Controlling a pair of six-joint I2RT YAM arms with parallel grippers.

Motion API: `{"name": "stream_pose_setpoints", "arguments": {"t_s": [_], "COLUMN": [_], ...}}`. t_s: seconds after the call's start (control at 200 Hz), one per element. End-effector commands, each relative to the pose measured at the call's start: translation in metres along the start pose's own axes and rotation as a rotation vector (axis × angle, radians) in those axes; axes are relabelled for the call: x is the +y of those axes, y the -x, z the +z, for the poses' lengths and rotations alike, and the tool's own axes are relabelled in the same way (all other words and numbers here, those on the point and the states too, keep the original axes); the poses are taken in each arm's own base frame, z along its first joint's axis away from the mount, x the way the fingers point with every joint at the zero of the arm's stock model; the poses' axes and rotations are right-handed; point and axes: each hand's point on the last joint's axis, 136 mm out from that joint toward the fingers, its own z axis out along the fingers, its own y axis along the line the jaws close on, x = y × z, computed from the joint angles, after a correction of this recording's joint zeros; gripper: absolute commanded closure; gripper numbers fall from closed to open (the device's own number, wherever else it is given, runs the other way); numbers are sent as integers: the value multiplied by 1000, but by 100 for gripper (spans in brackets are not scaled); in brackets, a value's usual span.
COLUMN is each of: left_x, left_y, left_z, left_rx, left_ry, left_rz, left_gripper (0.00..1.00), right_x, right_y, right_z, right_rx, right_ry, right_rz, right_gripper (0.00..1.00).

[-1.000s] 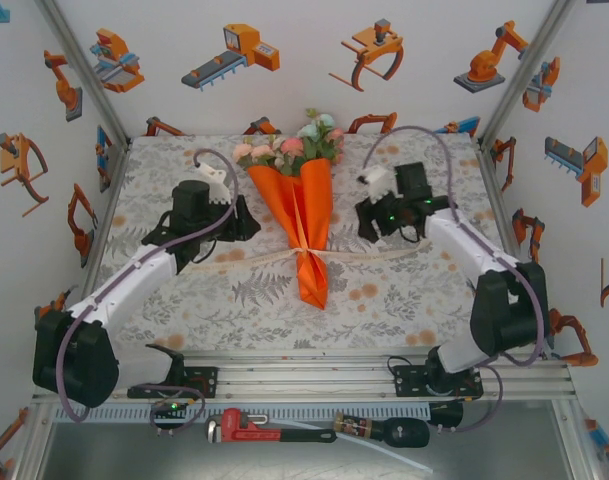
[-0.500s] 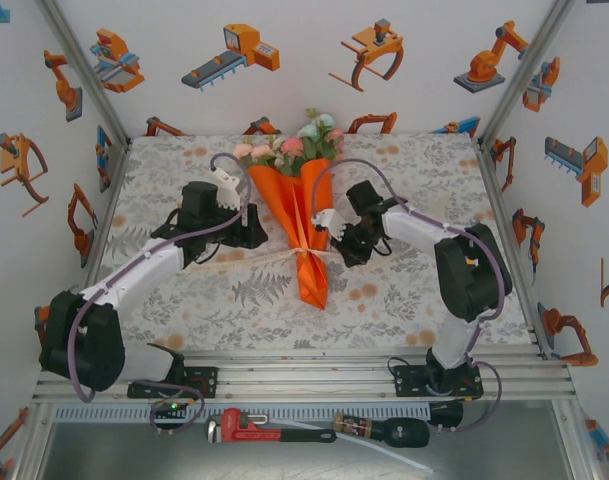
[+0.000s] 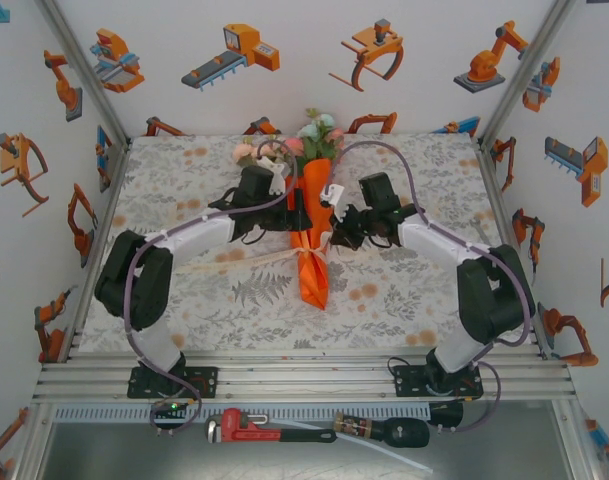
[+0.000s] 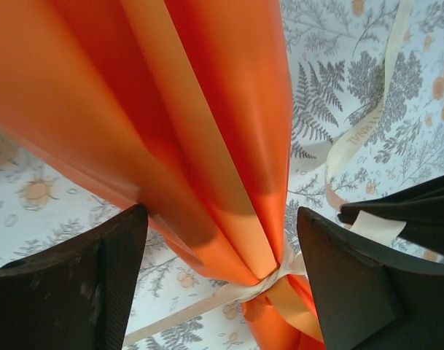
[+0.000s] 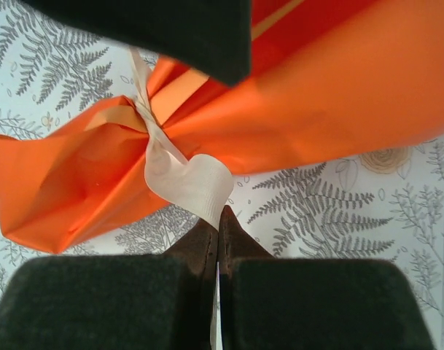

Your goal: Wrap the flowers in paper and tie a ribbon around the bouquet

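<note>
Lengthwise, bouquet (image 3: pixel 313 196) runs near-far, flowers (image 3: pixel 314 135) farthest.

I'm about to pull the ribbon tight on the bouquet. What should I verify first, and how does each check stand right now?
1. Grip: right gripper shut on the ribbon: ok.
2. Brace: left gripper open, one finger on either side of the paper: ok.
3. Wrap: ribbon circles the paper's narrow waist: ok.
4. Knot finished and tight: cannot tell.
5. Contents: flowers sit at the paper's wide end: ok.
</note>
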Motion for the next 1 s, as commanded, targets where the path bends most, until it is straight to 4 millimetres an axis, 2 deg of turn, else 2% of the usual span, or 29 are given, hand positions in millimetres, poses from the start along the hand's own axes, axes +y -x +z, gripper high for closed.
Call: {"name": "stream_pose_setpoints", "arguments": {"t_s": [0.0, 0.06, 0.17, 0.33, 0.445, 0.536, 0.641, 0.791, 0.916, 0.996], "left_x": [17, 32, 65, 110, 130, 139, 138, 116, 84, 75], "left_y": [-26, -38, -57, -79, -85, -84, -78, -56, -19, 5], "left_z": [15, 23, 33, 30, 24, 20, 15, 11, -8, -30], "left_rx": [136, 186, 232, 280, 278, 264, 242, 180, 66, -3], "left_ry": [94, 177, 327, 526, 571, 567, 542, 445, 310, 270], "left_rz": [-57, -63, -38, 7, -19, -53, -61, -57, -53, -42], "left_gripper": [24, 25, 32, 39, 40, 40, 40, 38, 32, 28], "right_x": [4, 6, 11, 14, 4, -7, -9, -11, -13, -13], "right_y": [30, 38, 54, 77, 86, 93, 89, 68, 51, 42], "right_z": [-12, -17, -29, -52, -70, -87, -88, -70, -58, -51], "right_rx": [-122, -158, -224, -310, -368, -438, -428, -349, -295, -256], "right_ry": [14, 13, 5, -35, -82, -123, -135, -106, -91, -80], "right_rz": [-2, -11, -25, -55, -13, 28, 27, 80, 114, 114], "right_gripper": [100, 100, 100, 100, 100, 100, 100, 100, 100, 100]}}
